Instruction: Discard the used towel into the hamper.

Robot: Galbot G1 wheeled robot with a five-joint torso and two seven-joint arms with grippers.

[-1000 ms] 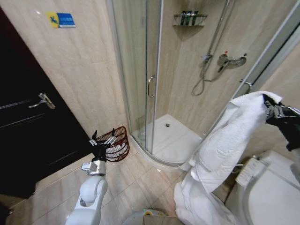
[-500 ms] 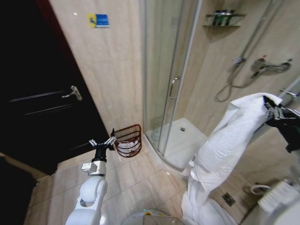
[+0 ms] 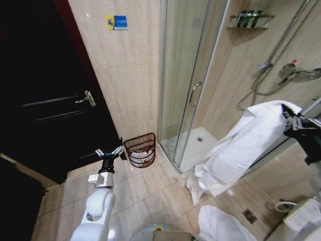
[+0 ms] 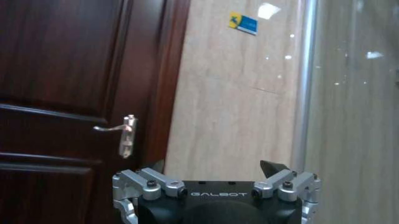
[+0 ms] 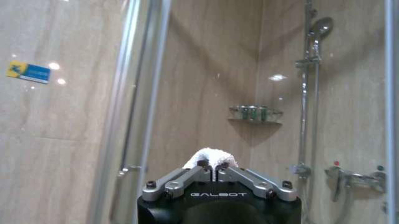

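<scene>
Up high on the robot's right side, the right gripper (image 3: 290, 119) is pinched tight on one end of the big white towel (image 3: 246, 145), which hangs down below it toward the floor. The word GALBOT is printed on each gripper. The left gripper (image 3: 109, 152) is held low with its fingers spread wide, holding nothing. Just beside it stands the hamper (image 3: 141, 149), against the wall with the blue and yellow sticker (image 3: 117, 22).

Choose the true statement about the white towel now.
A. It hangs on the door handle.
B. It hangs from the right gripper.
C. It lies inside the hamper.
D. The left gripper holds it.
B: the right gripper is shut on the towel, which hangs well apart from the hamper.
</scene>
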